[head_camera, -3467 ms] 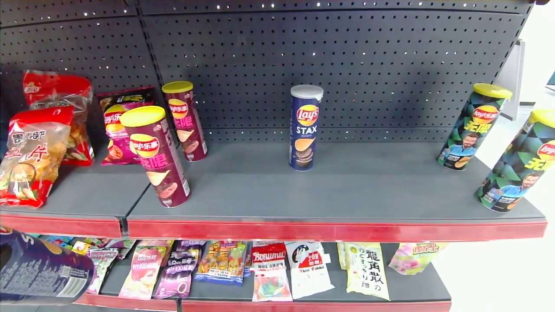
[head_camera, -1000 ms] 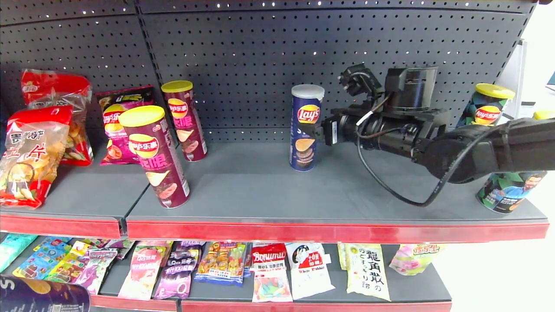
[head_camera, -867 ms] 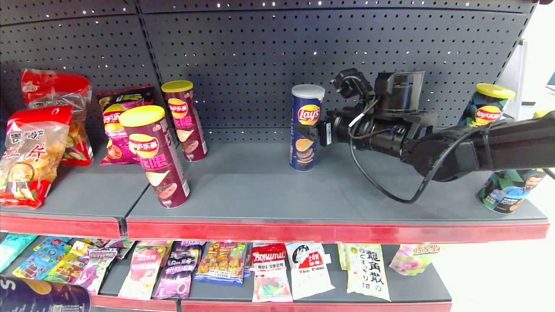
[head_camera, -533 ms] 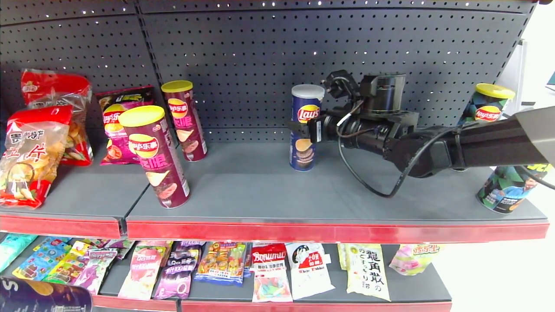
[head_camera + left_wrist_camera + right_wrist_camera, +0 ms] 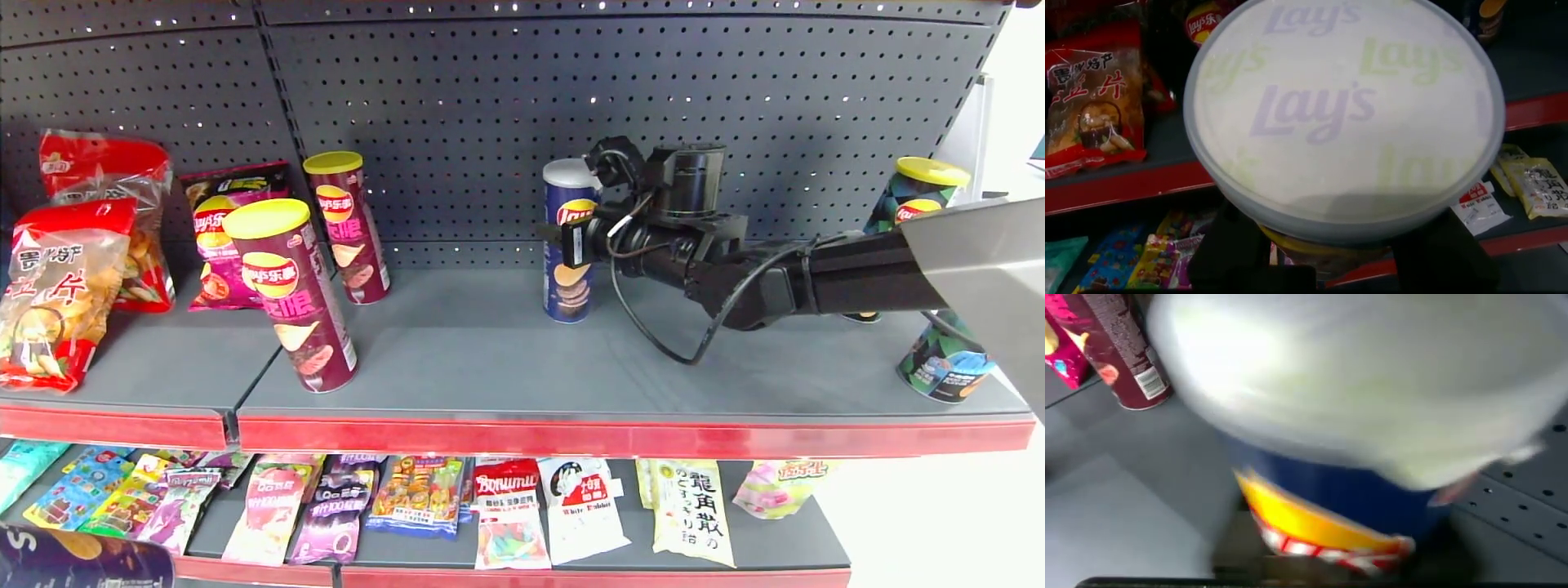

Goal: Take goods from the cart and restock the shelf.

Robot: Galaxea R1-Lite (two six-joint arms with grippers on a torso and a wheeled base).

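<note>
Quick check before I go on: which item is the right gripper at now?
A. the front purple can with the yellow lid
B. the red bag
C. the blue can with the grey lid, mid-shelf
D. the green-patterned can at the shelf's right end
C: in the head view the right gripper sits at the blue chip can with the grey lid, mid-shelf, well apart from the other goods.

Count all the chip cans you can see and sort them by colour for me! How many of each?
Purple: 2, the front purple can and the back purple can.
Blue: 2, the shelf blue can and the held blue can in the left claw.
Green: 2, the back green can and the front green can.
Total: 6 cans.
</note>
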